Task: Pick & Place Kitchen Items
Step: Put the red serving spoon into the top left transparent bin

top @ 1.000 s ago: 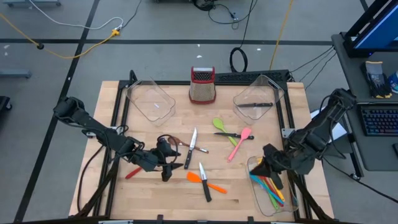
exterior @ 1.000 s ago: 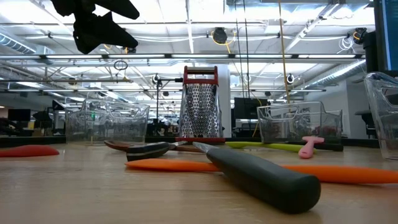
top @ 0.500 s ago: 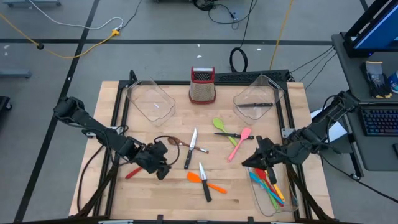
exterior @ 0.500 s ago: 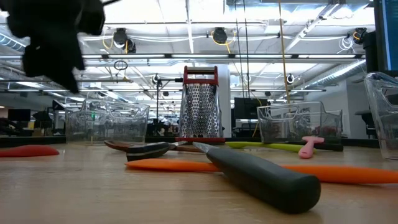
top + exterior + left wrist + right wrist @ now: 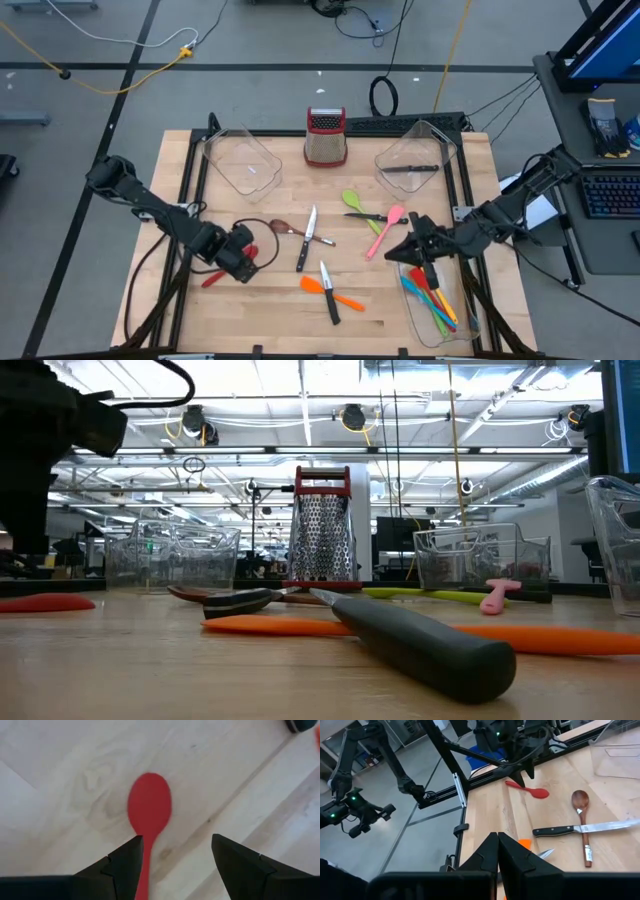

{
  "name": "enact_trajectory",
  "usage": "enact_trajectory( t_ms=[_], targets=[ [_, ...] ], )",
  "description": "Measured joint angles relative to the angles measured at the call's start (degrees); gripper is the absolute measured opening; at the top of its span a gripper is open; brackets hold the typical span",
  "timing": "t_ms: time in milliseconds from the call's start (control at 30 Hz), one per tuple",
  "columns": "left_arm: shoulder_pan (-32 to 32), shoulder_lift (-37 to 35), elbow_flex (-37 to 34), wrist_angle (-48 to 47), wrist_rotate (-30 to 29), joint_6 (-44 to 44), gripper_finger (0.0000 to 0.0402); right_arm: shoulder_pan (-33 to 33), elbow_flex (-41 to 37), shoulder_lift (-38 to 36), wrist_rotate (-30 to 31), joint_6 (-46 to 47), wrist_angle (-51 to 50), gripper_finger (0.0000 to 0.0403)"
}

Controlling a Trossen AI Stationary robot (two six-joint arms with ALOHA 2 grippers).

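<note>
Left wrist view: the left gripper (image 5: 172, 865) hangs part open, empty, astride the red spoon (image 5: 149, 810); off-centre fingers could skid it. Right gripper (image 5: 498, 851), closed and empty, waits.

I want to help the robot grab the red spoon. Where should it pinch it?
On the thin handle of the red spoon, just behind the oval bowl, coming straight down from above. The spoon lies flat on the wooden table, and the left pincer is open, with a finger on each side of the narrow handle.
</note>
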Motion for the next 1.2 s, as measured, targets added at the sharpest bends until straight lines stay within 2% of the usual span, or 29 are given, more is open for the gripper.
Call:
enact_trajectory(
  t_ms=[300, 633, 1033, 1200],
  targets=[
    [-1.2, 0.1, 0.0, -2.9, -2.5, -3.2, 0.0241, -1.5, 0.0, 0.0, -1.3, -1.2, 0.0, 0.0001],
    [-2.2, 5.9, 0.0, -1.5, -2.4, -4.4, 0.0244, -1.7, 0.0, 0.0, -1.3, -1.2, 0.0, 0.0],
    [-5.3, 8.0, 0.0, -0.6, -1.4, -6.2, 0.0324, -1.7, 0.0, 0.0, -1.2, -1.2, 0.4, 0.0],
    [-6.7, 8.0, -0.4, -1.1, -2.0, -7.5, 0.033, -1.7, 0.0, 0.0, -1.4, -1.2, 0.4, 0.0]
  ],
)
